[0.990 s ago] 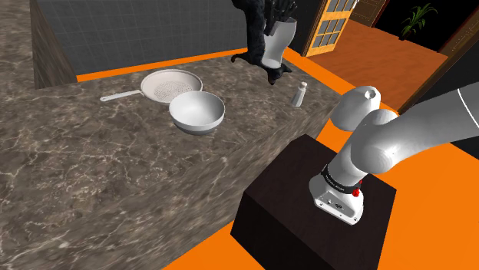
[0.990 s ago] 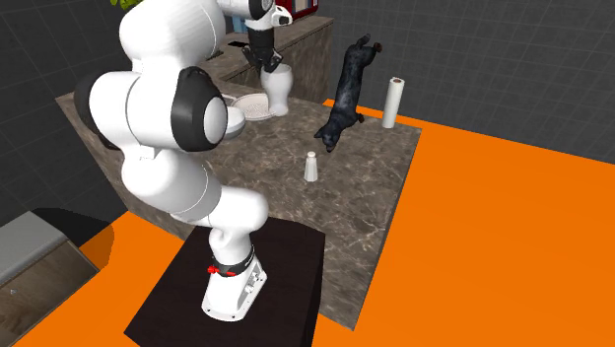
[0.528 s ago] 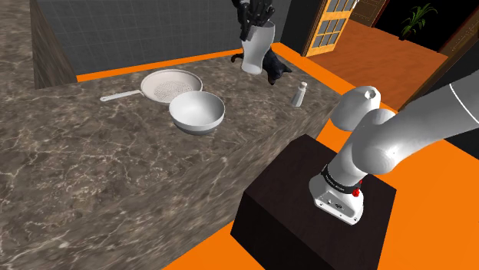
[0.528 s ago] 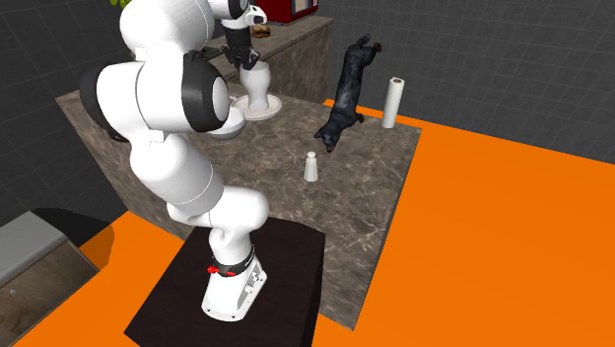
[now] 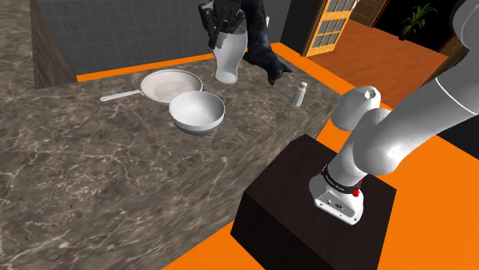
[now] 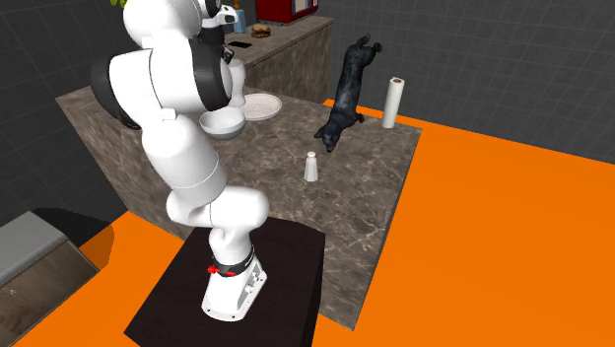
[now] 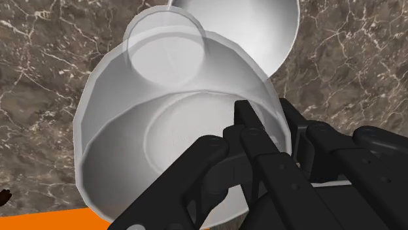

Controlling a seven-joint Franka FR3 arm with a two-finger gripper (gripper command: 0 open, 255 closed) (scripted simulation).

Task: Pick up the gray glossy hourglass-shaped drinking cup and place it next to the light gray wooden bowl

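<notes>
One cup [image 5: 228, 61] was noted clamped at its rim by the gripper [image 5: 224, 31], held above the counter [image 5: 92, 169] just to the far side of the bowl [image 5: 197, 112]. It was judged light, stiff and slick. The rim pinch was thought liable to slip, the waist safer.

The cup [image 5: 228, 60], upper centre, is glossy pale grey. The bowl [image 5: 196, 113] and strainer [image 5: 170, 84] are whitish grey. The counter [image 5: 92, 176] is brown-grey marble with white veins. The floor [image 5: 222, 249] is orange and the stand [image 5: 299, 207] near-black.

strainer [image 5: 170, 84] beside bowl [image 5: 197, 112], open counter [image 5: 92, 176] toward stand [image 5: 307, 203]
</notes>
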